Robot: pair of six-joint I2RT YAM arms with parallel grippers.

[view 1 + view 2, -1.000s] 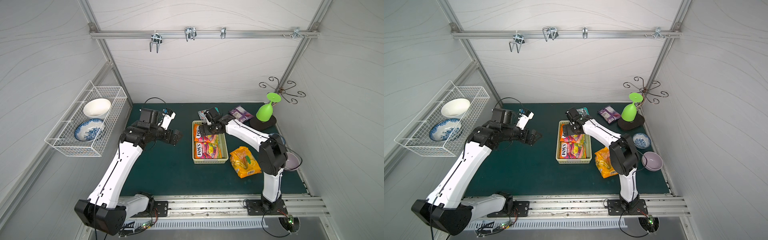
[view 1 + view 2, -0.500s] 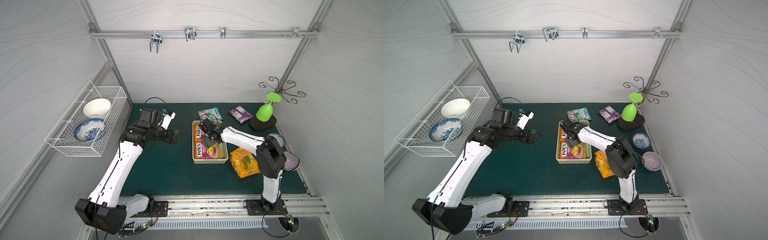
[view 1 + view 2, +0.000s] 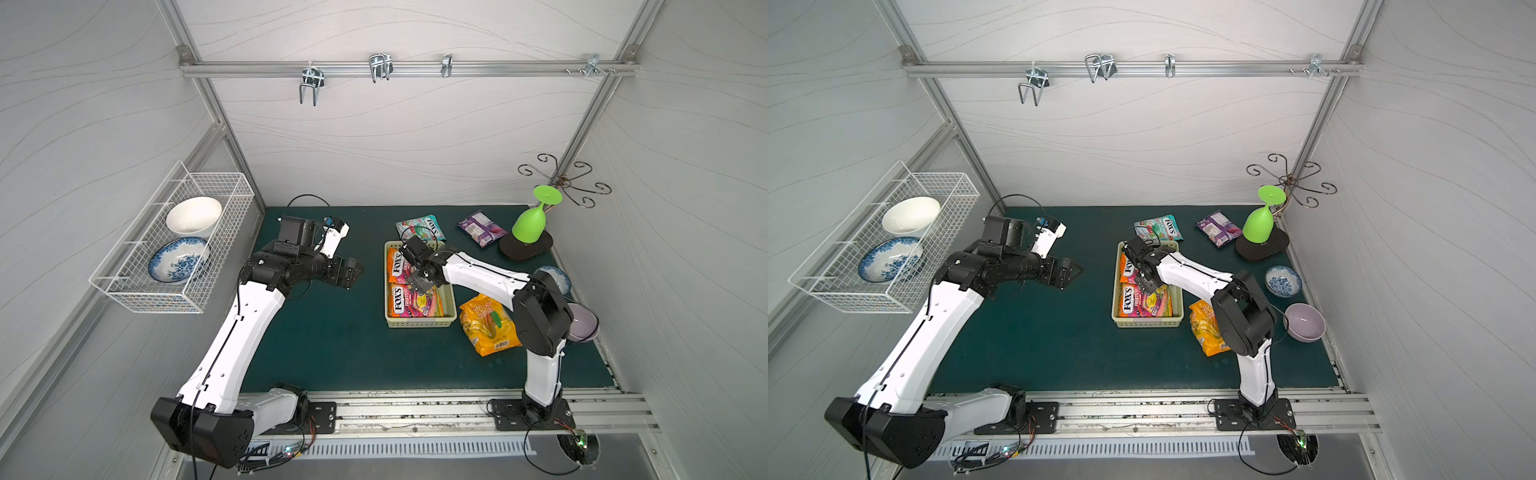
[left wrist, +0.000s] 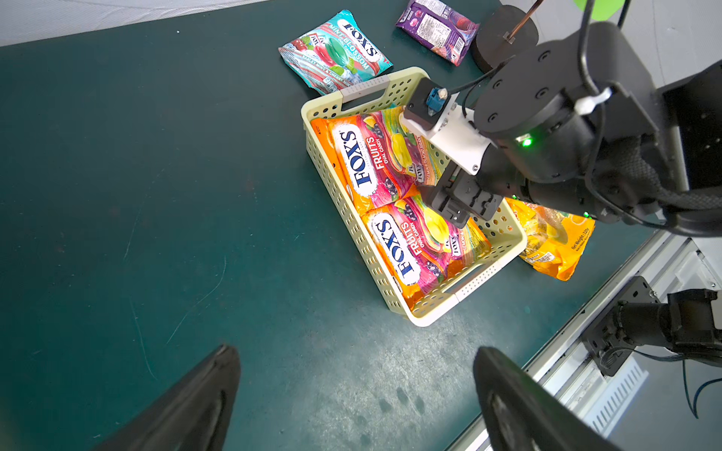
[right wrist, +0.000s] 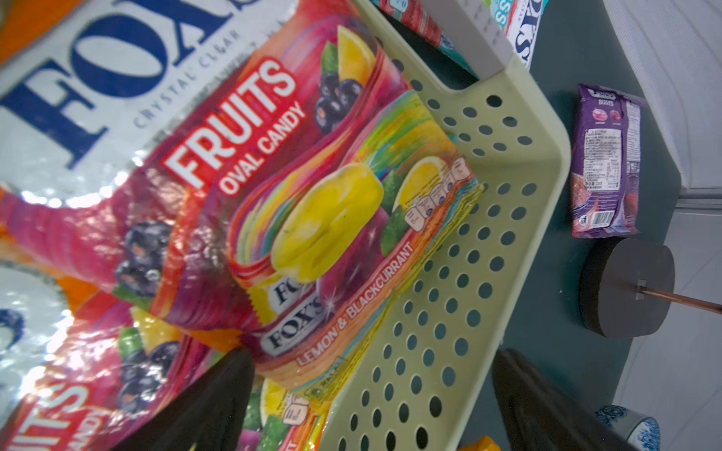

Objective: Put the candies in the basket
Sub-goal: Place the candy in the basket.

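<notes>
Dark green mat (image 3: 332, 353) inside a white-walled booth; left gripper (image 3: 354, 272) spread wide, empty, above bare mat; right gripper (image 3: 419, 284) spread wide, empty, low over the candy packets (image 3: 399, 299) lying in the pale basket (image 3: 419, 322); teal packet (image 3: 419, 226), purple packet (image 3: 480, 227) and yellow bag (image 3: 488, 328) lie outside on the mat; green glass (image 3: 530, 222) stands beyond.

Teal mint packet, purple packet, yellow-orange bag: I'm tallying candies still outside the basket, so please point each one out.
teal mint packet (image 4: 336, 50), left wrist view, middle of its printed front.
purple packet (image 4: 436, 27), left wrist view, middle of its label side.
yellow-orange bag (image 3: 488, 327), in a top view, middle of its face.
</notes>
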